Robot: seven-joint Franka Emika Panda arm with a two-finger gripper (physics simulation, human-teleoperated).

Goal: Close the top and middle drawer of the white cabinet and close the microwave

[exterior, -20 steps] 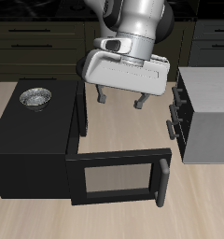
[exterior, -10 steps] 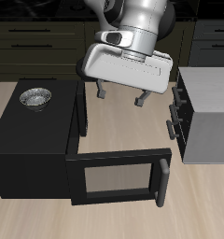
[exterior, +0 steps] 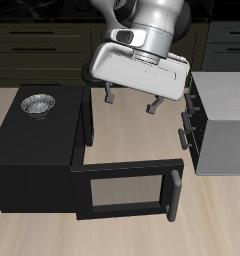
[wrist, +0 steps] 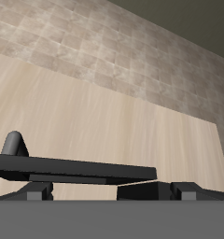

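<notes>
The black microwave (exterior: 32,150) stands with its door (exterior: 122,190) swung wide open, the long bar handle (exterior: 173,195) at the door's free end. The white cabinet (exterior: 227,120) sits across the gap, dark handles (exterior: 185,128) on the face turned to the microwave; I cannot tell how far its top and middle drawer stick out. My gripper (exterior: 131,101) hangs open and empty above the bare table between the two, touching neither. In the wrist view a dark edge of the door (wrist: 77,168) crosses the wooden table.
A small metal bowl (exterior: 37,103) rests on top of the microwave. Dark cabinets with long handles (exterior: 32,45) line the back. The wooden tabletop (exterior: 132,135) shows between microwave and cabinet.
The gripper has risen slightly and drifted a little toward the back, still open. Door, drawers and bowl have not moved.
</notes>
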